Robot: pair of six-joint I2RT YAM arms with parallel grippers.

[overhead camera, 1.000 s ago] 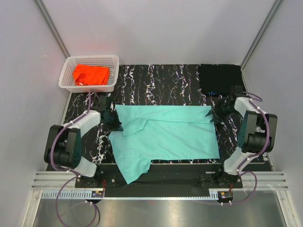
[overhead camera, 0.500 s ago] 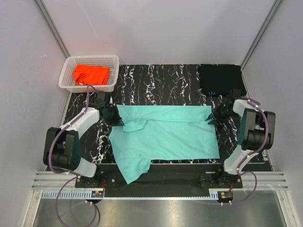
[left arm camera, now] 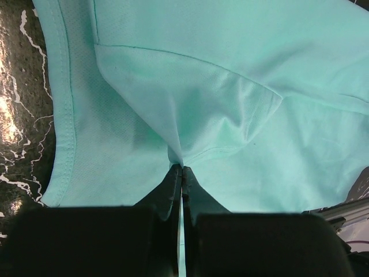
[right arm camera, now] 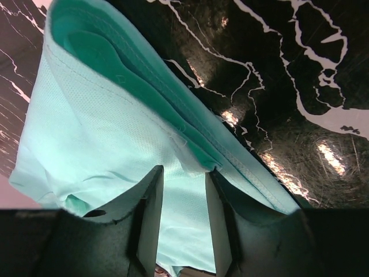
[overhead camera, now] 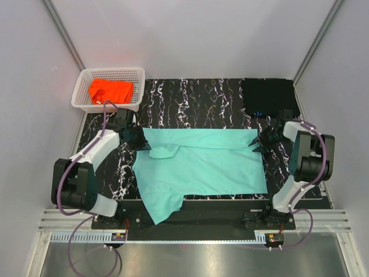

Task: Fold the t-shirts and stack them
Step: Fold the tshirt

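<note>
1. Mint-teal t-shirt (overhead camera: 202,167) lies spread across the middle of the black veined tabletop (overhead camera: 190,95). One part reaches over the near edge at left.
2. Left gripper (overhead camera: 142,146): clamped tight on a pucker of cloth at the shirt's far-left corner, beside a turned-over sleeve. You should not lift until the other side has a hold.
3. Middle: cloth mostly flat, few wrinkles. Raise both corners evenly so the fold line runs straight.
4. Right gripper (overhead camera: 258,142): jaws half apart, straddling the layered hem at the far-right corner, apparently not biting. Push deeper over all the layers, then close.
5. Black t-shirt (overhead camera: 268,92) lies folded just beyond, likely the stack spot. Avoid dragging teal cloth onto it.
</note>
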